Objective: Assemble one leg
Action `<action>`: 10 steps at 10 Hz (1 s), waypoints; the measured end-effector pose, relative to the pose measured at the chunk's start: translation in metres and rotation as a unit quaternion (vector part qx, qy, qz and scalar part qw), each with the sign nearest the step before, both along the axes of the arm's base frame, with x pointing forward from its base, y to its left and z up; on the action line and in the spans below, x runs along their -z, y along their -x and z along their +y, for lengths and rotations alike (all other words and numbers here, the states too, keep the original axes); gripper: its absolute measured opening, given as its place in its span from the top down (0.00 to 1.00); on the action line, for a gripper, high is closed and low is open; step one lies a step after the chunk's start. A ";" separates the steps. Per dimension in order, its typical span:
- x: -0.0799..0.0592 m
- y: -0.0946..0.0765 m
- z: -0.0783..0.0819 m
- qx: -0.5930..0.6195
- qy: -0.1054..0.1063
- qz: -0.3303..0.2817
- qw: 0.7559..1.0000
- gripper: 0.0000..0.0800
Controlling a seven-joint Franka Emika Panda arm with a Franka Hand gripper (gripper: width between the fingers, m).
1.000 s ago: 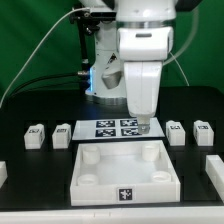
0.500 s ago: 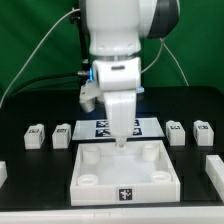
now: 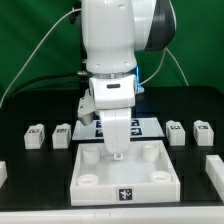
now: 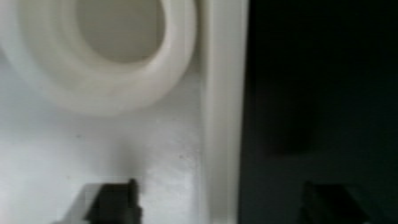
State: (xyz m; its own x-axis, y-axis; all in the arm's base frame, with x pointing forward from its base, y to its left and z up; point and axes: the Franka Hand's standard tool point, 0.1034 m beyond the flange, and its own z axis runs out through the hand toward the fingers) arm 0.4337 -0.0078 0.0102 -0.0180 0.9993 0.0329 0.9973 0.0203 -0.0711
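Four small white legs with marker tags stand in a row on the black table: two at the exterior view's left [image 3: 36, 135] [image 3: 62, 134] and two at its right [image 3: 177, 132] [image 3: 202, 133]. My gripper [image 3: 118, 154] points down over the far edge of the large white square panel [image 3: 140, 176], apart from every leg. In the wrist view the gripper [image 4: 219, 203] is open and empty. Its dark fingertips [image 4: 111, 201] straddle the panel's edge [image 4: 210, 120], beside a round corner hole [image 4: 111, 45].
The marker board [image 3: 133, 126] lies behind the panel, partly hidden by my arm. White parts show at the table's left edge [image 3: 3, 172] and right edge [image 3: 215, 165]. A cable and a blue-lit base [image 3: 92, 85] stand at the back.
My arm has moved to the exterior view's left and forward, from over the marker board to the panel's far edge. The gripper holds nothing throughout. The legs have not moved.
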 end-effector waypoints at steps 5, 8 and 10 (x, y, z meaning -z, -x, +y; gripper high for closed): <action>-0.001 -0.002 0.000 0.001 0.000 -0.005 1.000 0.92; -0.001 -0.003 0.000 0.001 0.000 -0.008 1.000 0.92; -0.002 -0.006 0.001 0.000 0.000 -0.010 1.000 0.92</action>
